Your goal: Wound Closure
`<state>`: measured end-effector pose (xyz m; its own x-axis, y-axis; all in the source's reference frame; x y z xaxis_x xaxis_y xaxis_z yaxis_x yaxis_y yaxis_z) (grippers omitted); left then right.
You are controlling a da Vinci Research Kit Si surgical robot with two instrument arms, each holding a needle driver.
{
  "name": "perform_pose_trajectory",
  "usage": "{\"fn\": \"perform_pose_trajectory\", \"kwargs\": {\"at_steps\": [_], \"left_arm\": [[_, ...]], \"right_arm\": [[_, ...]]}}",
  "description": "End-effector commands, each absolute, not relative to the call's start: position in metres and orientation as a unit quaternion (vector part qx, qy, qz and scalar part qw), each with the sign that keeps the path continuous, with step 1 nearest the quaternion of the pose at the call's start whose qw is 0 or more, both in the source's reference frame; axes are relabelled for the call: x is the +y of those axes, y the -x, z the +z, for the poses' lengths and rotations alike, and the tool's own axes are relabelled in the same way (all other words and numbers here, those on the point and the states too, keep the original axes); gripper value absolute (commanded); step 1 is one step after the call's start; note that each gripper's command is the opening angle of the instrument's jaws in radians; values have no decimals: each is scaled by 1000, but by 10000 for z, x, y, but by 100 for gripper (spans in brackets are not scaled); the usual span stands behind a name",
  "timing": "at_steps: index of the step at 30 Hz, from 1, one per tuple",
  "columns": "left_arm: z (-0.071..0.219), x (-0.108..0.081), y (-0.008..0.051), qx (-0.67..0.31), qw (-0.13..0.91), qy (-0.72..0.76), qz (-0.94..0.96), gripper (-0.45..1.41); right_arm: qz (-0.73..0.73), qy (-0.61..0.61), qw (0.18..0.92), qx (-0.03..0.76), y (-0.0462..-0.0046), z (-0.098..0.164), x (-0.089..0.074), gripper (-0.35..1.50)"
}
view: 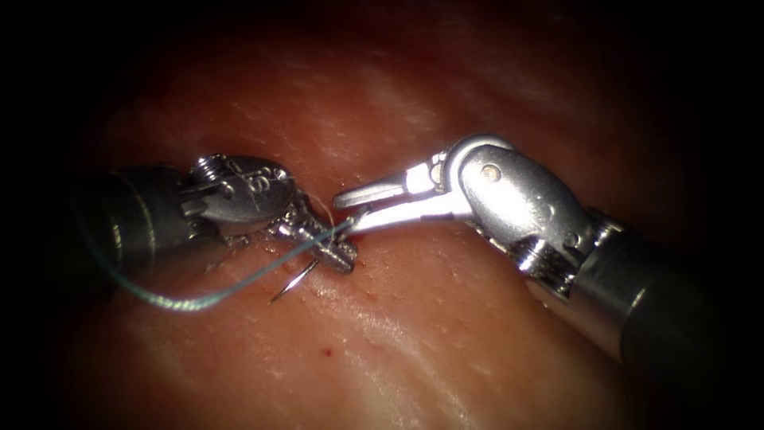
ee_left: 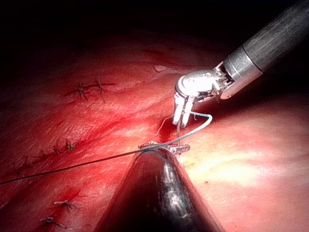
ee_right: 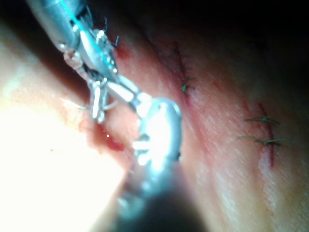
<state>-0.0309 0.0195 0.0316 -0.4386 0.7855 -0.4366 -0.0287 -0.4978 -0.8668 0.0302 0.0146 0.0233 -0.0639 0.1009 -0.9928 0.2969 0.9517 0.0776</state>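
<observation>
My left tool [view: 341,256] comes in from the left, and its jaws are shut on the curved needle [view: 294,283]. The needle's free part curves down and left from the jaws. Its tip lies at the tissue [view: 446,334] surface, and I cannot tell whether it is in the tissue. Teal thread [view: 199,304] runs from these jaws in a loop to the lower left. My right tool [view: 348,213] reaches in from the right with its jaws apart, the lower jaw tip touching the thread beside the left jaws. The left wrist view shows the right tool [ee_left: 182,118] just above the thread [ee_left: 205,121].
Finished stitches [ee_left: 89,89] cross closed cuts on the tissue further off, and more stitches [ee_right: 263,130] appear in the right wrist view. Small spots of red fluid [view: 328,350] dot the tissue below the tools. A short pale thread end [view: 325,205] curls up between the two tools.
</observation>
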Motion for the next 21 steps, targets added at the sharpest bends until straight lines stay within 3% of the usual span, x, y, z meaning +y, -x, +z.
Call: {"fn": "perform_pose_trajectory", "kwargs": {"at_steps": [1,3,4,8,9,10,16,21], "left_arm": [[321,198,314,-415,278,456,737,-45],[321,198,314,-408,284,461,735,-45],[321,199,314,-409,290,462,732,-45],[321,199,314,-410,311,464,721,-45],[321,199,314,-411,332,463,712,-45],[321,199,314,-411,339,463,709,-45],[321,199,313,-397,386,472,686,-45],[321,199,313,-382,407,476,680,-45]], "right_arm": [[-70,-142,669,726,-308,236,153,-35],[-52,-135,684,715,-308,236,154,9],[-40,-140,685,714,-307,236,154,22],[-26,-138,690,710,-306,236,155,42],[-8,-135,701,700,-305,236,154,69],[5,-136,704,697,-304,236,154,79],[57,-115,734,667,-300,234,153,91],[102,-78,767,629,-301,223,150,84]]}}
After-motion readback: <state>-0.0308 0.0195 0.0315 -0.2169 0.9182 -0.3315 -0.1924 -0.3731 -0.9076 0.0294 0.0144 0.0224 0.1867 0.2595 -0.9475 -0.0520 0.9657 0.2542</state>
